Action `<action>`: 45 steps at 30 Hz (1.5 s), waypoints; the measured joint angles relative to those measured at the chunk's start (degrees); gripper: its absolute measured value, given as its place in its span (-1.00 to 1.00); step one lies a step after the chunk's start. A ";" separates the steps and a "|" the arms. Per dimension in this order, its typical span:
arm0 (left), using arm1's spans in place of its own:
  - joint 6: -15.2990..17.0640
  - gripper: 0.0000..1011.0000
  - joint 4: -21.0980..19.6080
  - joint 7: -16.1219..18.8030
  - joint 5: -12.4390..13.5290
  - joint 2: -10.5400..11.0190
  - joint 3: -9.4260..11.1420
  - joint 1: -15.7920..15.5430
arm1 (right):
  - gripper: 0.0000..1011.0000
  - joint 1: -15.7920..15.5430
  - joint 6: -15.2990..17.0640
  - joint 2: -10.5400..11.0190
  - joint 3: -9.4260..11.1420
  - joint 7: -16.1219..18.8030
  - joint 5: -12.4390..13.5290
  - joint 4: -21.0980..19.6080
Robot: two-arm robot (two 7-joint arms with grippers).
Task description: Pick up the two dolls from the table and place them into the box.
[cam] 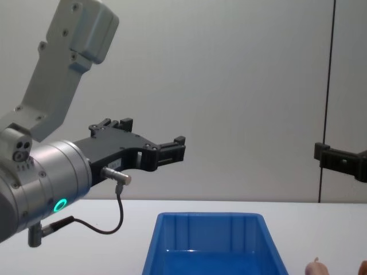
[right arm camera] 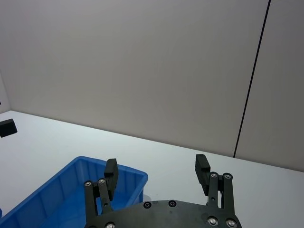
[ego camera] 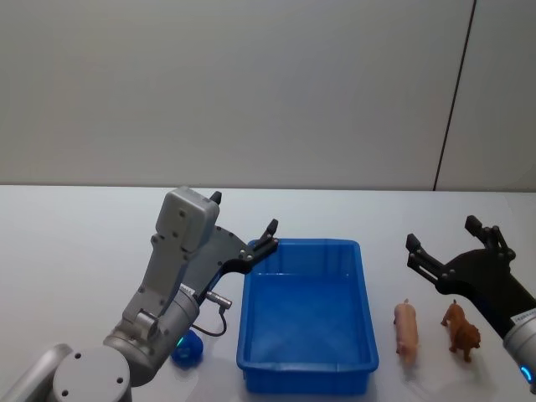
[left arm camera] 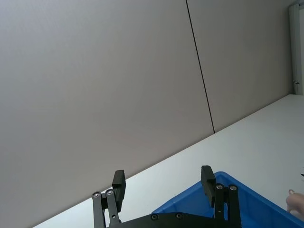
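Head view: The box [ego camera: 306,245] sits at lower centre on the table [ego camera: 67,251], long axis running away from the robot, with nothing in it. Both dolls lie on the table at lower right, just beside the box's right wall. The pink doll [ego camera: 406,328] is the nearer to the box, its long axis near vertical in the frame and parallel to that wall. The reddish-brown doll [ego camera: 461,329] stands close beside it, axis tilted from upper left to lower right. Which end is the head cannot be told for either. The left gripper [ego camera: 244,212] hangs at centre left above the box's far-left corner, fingers spread, holding nothing. The right gripper [ego camera: 442,232] hovers at right, above and beyond the dolls, also spread wide and empty. A dark blue lump [ego camera: 189,347] lies at lower left beside the box.

Left wrist view: The left gripper [left arm camera: 163,183] shows at the bottom, fingers well apart, nothing between them.

Right wrist view: The right gripper [right arm camera: 156,171] is wide open and empty; the box corner is at lower left.

Chest view: The left gripper [cam: 153,133] is raised well above the box rim.

Assessment: no doll grasped or placed; both picks and both placements are outstanding.
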 joint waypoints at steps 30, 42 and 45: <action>0.00 0.98 0.00 0.00 0.00 0.00 0.00 0.00 | 0.98 0.04 0.18 0.03 0.07 0.02 -0.26 0.34; 0.00 0.98 0.00 0.00 0.00 0.00 0.00 0.00 | 0.98 0.01 1.73 1.18 0.63 1.38 -2.53 2.90; 0.00 0.98 0.00 0.00 0.00 0.00 0.00 0.00 | 0.98 0.01 2.51 1.47 0.78 1.72 -3.11 3.64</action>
